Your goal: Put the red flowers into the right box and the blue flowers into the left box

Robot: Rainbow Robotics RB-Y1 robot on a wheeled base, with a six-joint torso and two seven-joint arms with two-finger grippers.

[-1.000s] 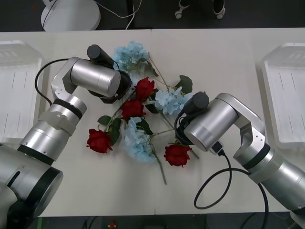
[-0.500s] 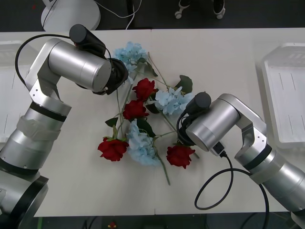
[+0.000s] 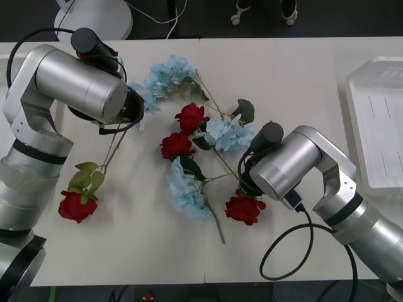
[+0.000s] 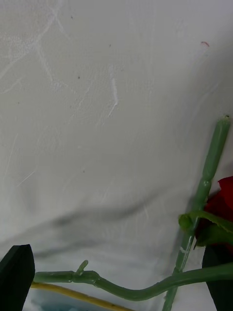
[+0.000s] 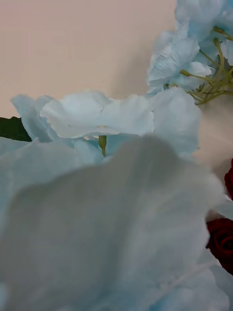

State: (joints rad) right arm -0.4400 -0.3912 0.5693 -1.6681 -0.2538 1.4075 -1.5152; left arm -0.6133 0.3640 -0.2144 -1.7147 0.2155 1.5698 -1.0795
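The red flowers [image 3: 79, 206] start at the bench's left edge, where one rose hangs by its stem from under the left gripper [image 3: 129, 113], whose grip cannot be made out behind pale blue petals. Two more roses lie mid-bench among the blue flowers [image 3: 187, 189], their stems crossing. Nearer the front edge, the fourth deep-red bloom lies just beside the right gripper [image 4: 116, 265], which is spread wide around a thin green stem, with the right box [image 3: 378, 126] at the right edge.
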